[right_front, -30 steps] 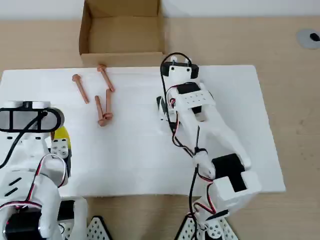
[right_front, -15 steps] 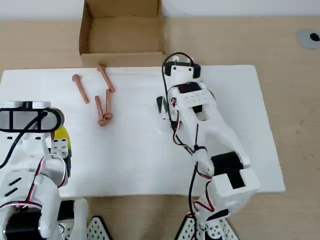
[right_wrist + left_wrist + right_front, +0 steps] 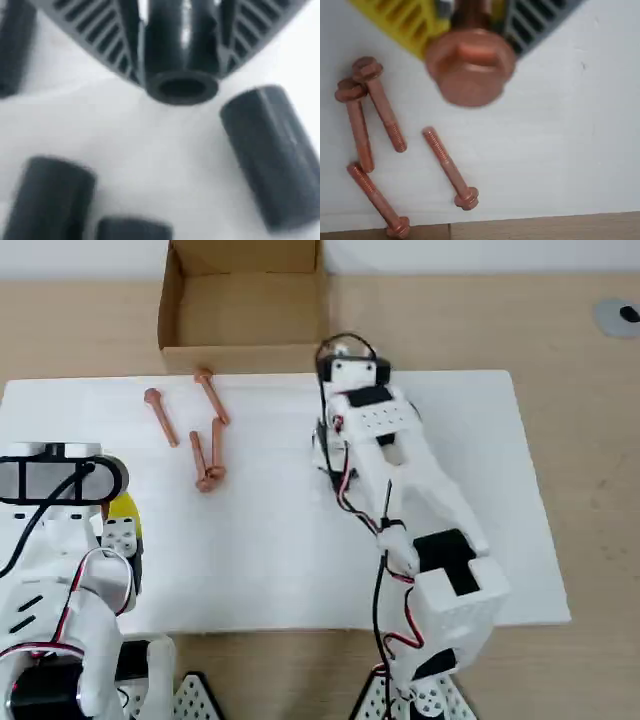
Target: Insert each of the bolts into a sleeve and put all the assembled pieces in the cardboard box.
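Observation:
My left gripper [image 3: 470, 17] is shut on a copper bolt [image 3: 470, 65], its head facing the camera between a yellow and a grey finger. In the high view this gripper [image 3: 122, 515] sits low on the left of the white sheet. Several loose bolts [image 3: 205, 455] lie on the sheet near the open cardboard box [image 3: 170, 300]; they also appear as bolts [image 3: 450, 167] in the left wrist view. My right gripper [image 3: 182, 45] is shut on a dark sleeve [image 3: 181, 75], held just above several lying sleeves [image 3: 270, 150]. Mid-sheet, the right gripper [image 3: 325, 455] hides those sleeves.
The white sheet [image 3: 260, 540] covers most of the wooden table [image 3: 580, 440]. The right arm's body [image 3: 420, 510] stretches over the sheet's right half. A small grey disc [image 3: 618, 315] lies at the far right.
The right arm has shifted slightly toward the far left, its wrist now nearer the box. The left arm and the loose bolts have not moved.

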